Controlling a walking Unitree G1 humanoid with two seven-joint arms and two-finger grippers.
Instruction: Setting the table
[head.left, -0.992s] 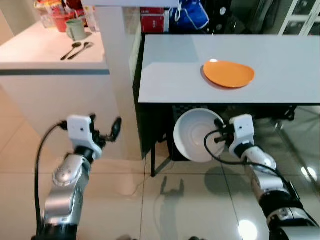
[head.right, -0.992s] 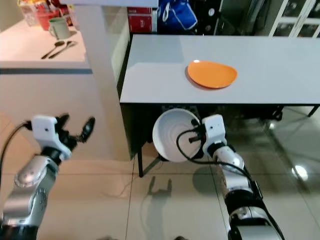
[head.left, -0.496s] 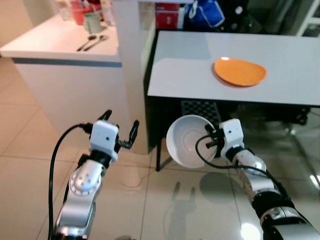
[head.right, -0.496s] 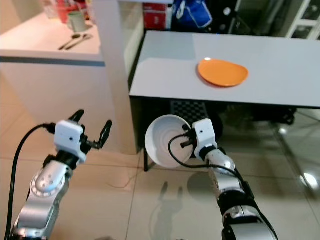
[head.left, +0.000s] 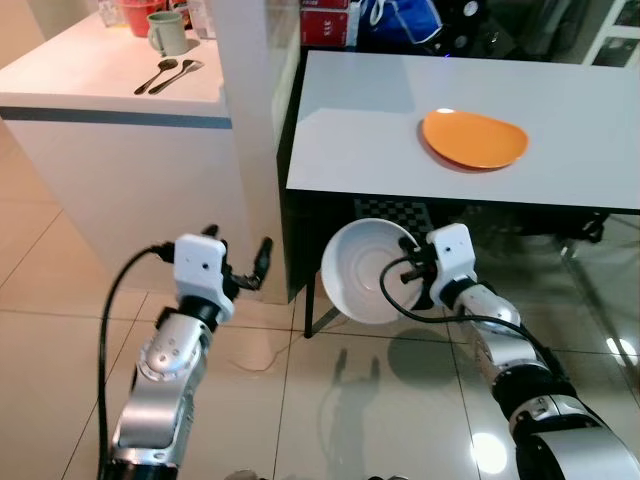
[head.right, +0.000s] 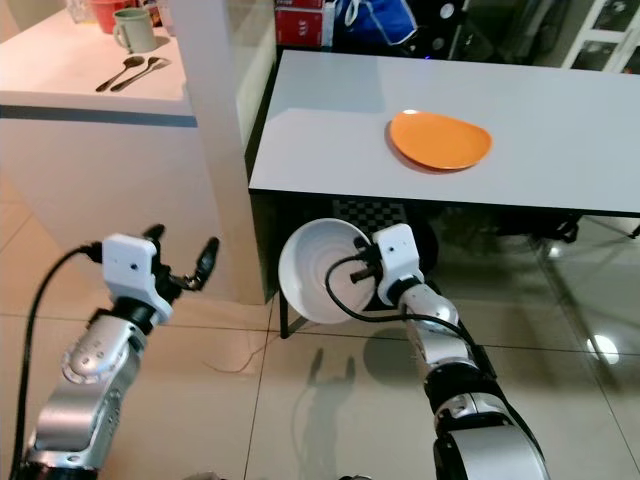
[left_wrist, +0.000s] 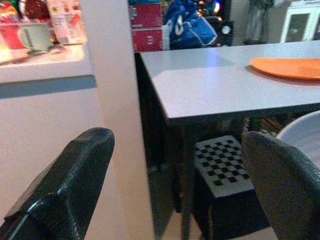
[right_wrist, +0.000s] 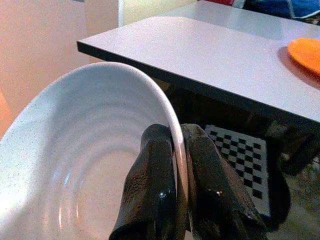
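Observation:
My right gripper (head.left: 408, 270) is shut on the rim of a white bowl (head.left: 365, 272), held tilted on edge below the front edge of the grey table (head.left: 350, 150). In the right wrist view the two black fingers (right_wrist: 160, 195) pinch the bowl's (right_wrist: 75, 165) rim between them. An orange plate (head.left: 474, 138) lies on the table top. My left gripper (head.left: 240, 272) hangs open and empty in front of the white pillar (head.left: 245, 120), at about the bowl's height. The left wrist view has its fingertips (left_wrist: 75, 170) wide apart.
A white counter (head.left: 90, 90) on the left carries a green mug (head.left: 166, 30) and a spoon and a fork. A black checkered crate (left_wrist: 225, 175) stands under the table. Red boxes (head.left: 330, 22) and a blue bag (head.left: 400, 20) sit behind it. Tiled floor (head.left: 330, 400) lies below.
The camera has shifted, so the whole scene has slid. The bowl stays held in my right gripper and my left gripper stays open.

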